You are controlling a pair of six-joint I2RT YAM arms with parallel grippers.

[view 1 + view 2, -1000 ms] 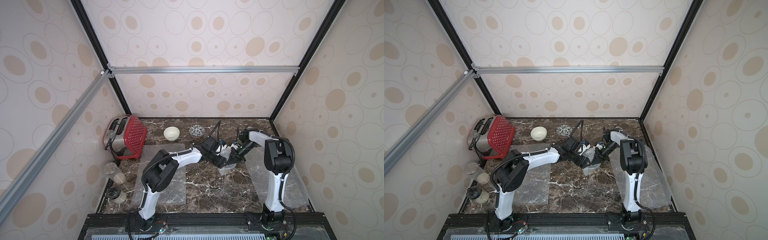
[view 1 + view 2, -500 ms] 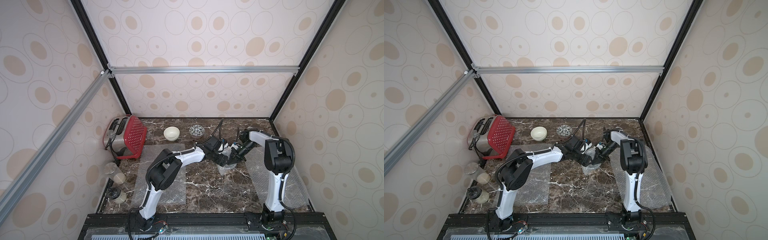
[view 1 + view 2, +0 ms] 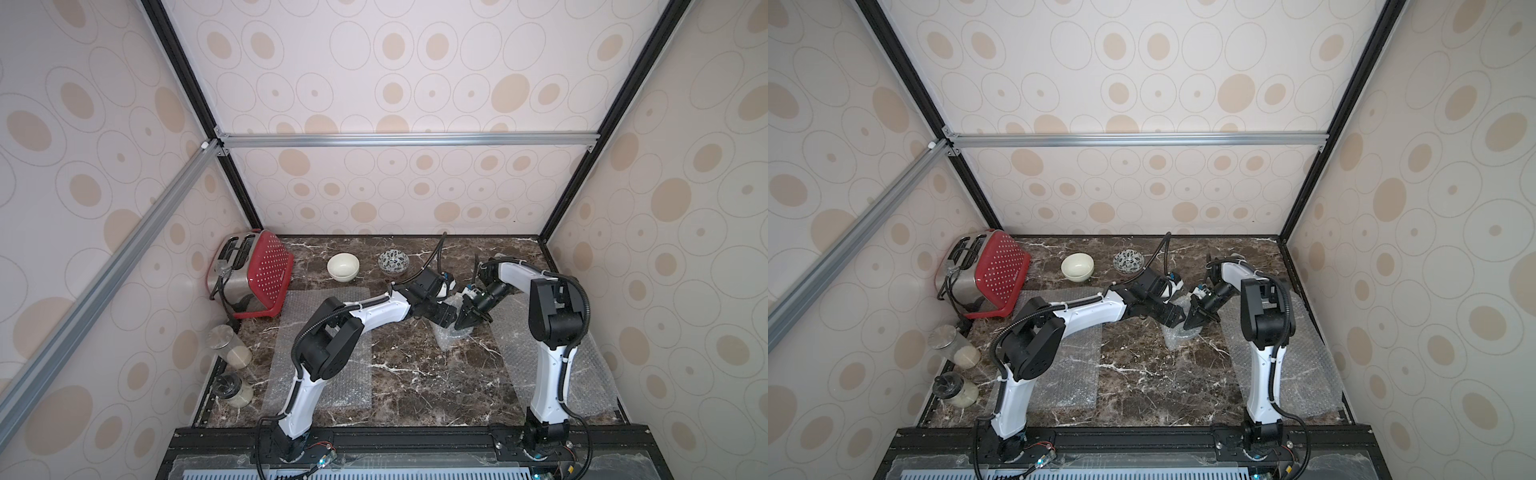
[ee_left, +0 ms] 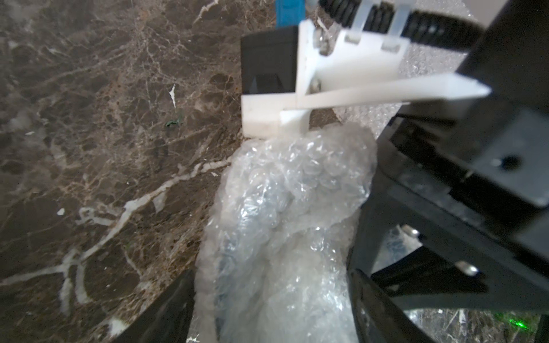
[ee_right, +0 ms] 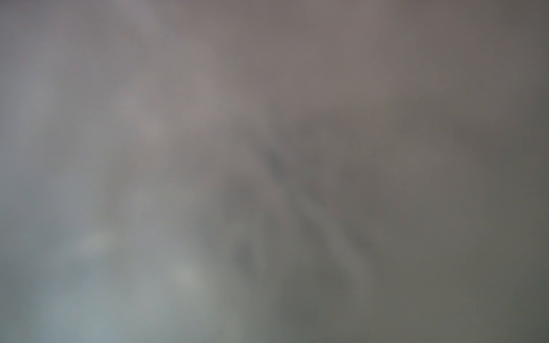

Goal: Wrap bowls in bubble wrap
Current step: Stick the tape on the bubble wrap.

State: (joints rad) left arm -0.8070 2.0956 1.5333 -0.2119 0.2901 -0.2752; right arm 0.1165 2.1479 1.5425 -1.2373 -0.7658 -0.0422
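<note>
Now, on marble (image 3: 415, 374) between dotted walls (image 3: 395, 195), left pincer (image 4: 270, 276) gapes around bubble wrap (image 4: 291, 193); right pincer (image 3: 464, 322) clenched.

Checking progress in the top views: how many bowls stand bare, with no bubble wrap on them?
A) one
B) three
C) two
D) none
C: a cream bowl and a leaf-patterned bowl stand uncovered side by side in both top views, and no third bare bowl shows.
</note>
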